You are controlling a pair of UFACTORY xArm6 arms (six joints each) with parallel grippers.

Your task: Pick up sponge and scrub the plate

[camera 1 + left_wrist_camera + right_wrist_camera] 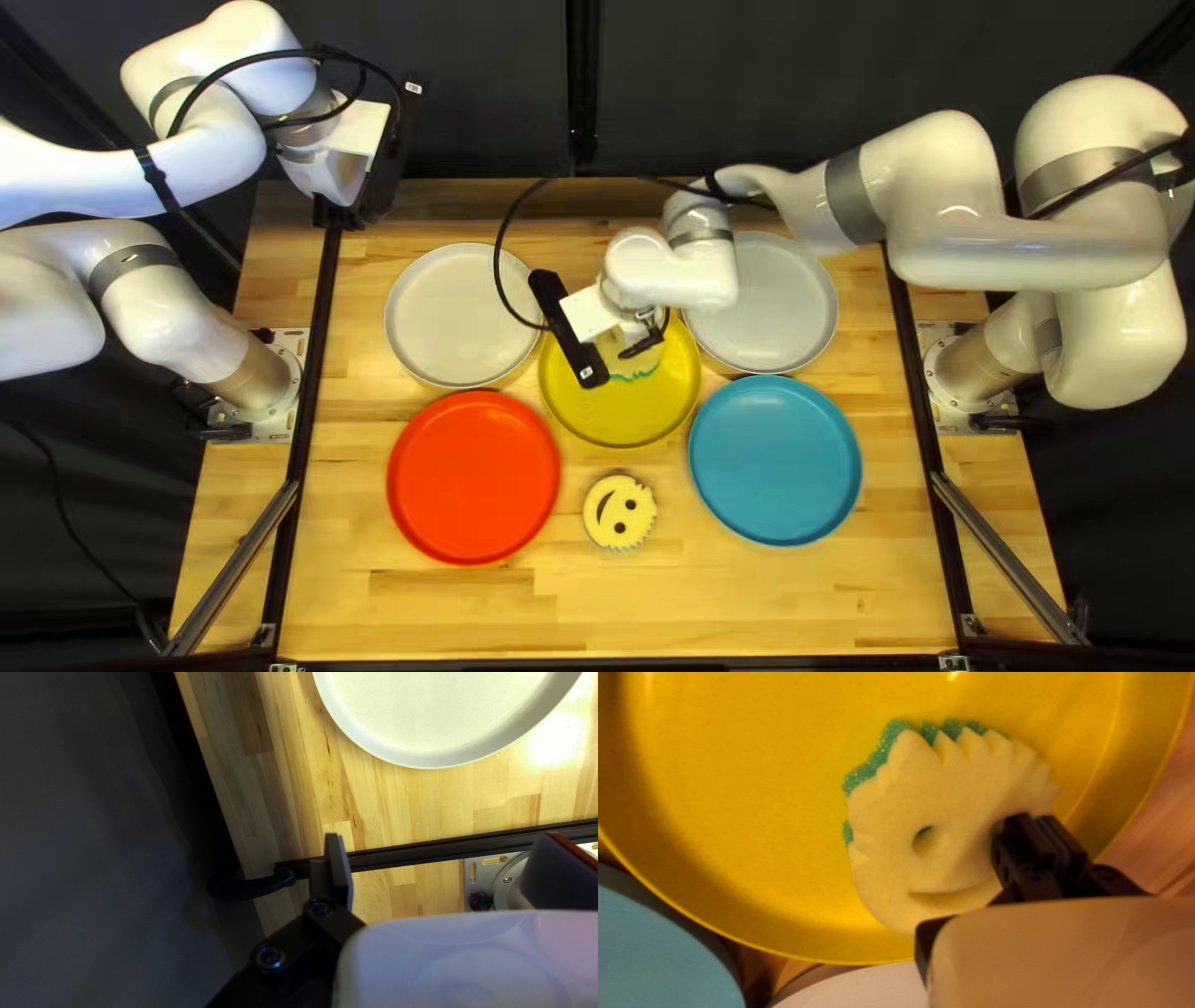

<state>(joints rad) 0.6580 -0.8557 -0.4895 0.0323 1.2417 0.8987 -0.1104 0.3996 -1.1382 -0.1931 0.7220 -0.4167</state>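
Observation:
A pale yellow smiley sponge point(920, 830) with a green scrub layer underneath lies flat against the inside of the yellow plate point(738, 812). My right gripper point(1020, 826) is shut on the sponge's edge beside the smile. In the top left view this gripper point(642, 347) hangs over the far part of the yellow plate point(621, 411), and the sponge's pale yellow body and green edge point(627, 373) show beneath it. A second smiley sponge point(619, 511) lies loose on the table in front of the yellow plate. My left gripper point(387, 159) is raised at the far left corner, open and holding nothing.
Around the yellow plate stand a white plate point(464, 315), a grey plate point(775, 303), an orange plate point(473, 476) and a blue plate point(775, 459). Black rails run along both table sides. The left wrist view shows the white plate point(444, 718) and the table's corner.

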